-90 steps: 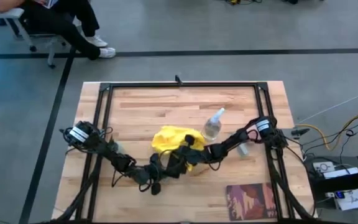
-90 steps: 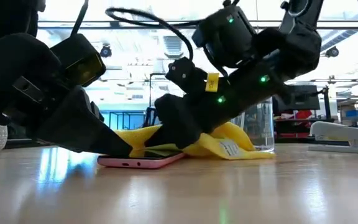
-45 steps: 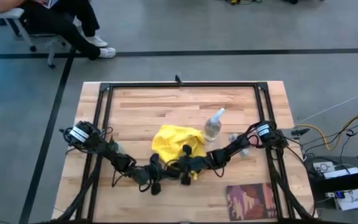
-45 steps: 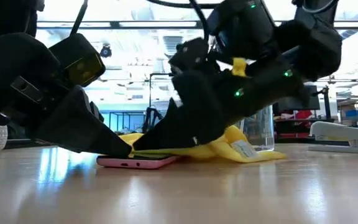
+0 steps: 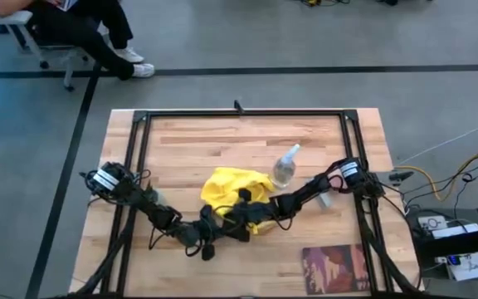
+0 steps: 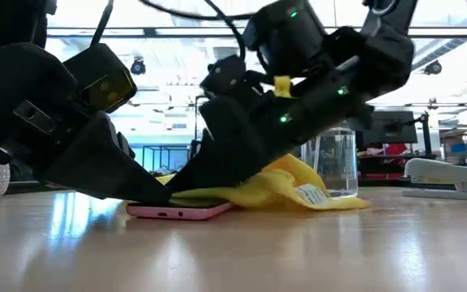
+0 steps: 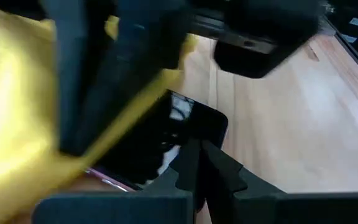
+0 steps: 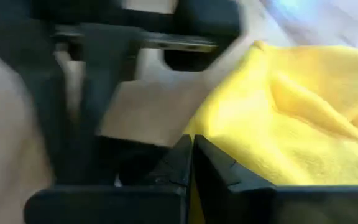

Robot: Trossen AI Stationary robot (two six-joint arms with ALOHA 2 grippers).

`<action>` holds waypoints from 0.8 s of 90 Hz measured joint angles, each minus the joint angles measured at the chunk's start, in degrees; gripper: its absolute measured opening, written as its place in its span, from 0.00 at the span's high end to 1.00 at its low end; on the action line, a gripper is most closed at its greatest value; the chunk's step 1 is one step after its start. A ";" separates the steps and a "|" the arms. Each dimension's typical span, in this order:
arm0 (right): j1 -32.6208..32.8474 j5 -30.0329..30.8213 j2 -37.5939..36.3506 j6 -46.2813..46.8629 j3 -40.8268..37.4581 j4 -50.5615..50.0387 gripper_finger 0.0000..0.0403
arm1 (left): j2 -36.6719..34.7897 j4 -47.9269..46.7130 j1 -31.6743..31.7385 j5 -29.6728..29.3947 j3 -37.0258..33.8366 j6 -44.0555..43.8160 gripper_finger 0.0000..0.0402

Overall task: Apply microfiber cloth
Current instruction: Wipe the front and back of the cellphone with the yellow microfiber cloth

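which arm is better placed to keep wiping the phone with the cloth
Probably the right. Its claw is pressed down on the microfiber cloth over the phone, fingers closed. The left claw is shut and pins the phone's near edge, so it looks busy steadying it.

Light wood table (image 5: 189,141) has a yellow cloth (image 5: 226,184), pink-edged phone (image 6: 181,211), clear spray bottle (image 5: 285,168) and a reddish book (image 5: 333,269) on it.

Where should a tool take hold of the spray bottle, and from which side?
Grip the spray bottle at its narrow neck, just under the white nozzle head. Come from the far, open side, because the microfiber cloth and both arms crowd its near side. It probably stands upright, so a level approach seems best.
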 joint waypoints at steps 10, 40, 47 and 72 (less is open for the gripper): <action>-1.43 4.40 -0.32 0.69 -1.62 -0.85 1.00 | 0.00 -0.02 -0.09 -0.09 0.00 -0.85 1.00; -2.40 9.93 -2.04 1.36 -6.32 -0.39 1.00 | 0.00 -0.04 0.02 -0.59 0.00 -1.25 1.00; -1.59 11.01 -2.61 -0.10 -6.67 0.22 1.00 | 0.00 -0.04 0.01 -0.57 0.00 -1.25 1.00; 1.11 17.04 -9.55 -2.09 -12.08 -2.27 1.00 | 0.00 -0.07 -0.04 -0.17 0.00 -1.64 1.00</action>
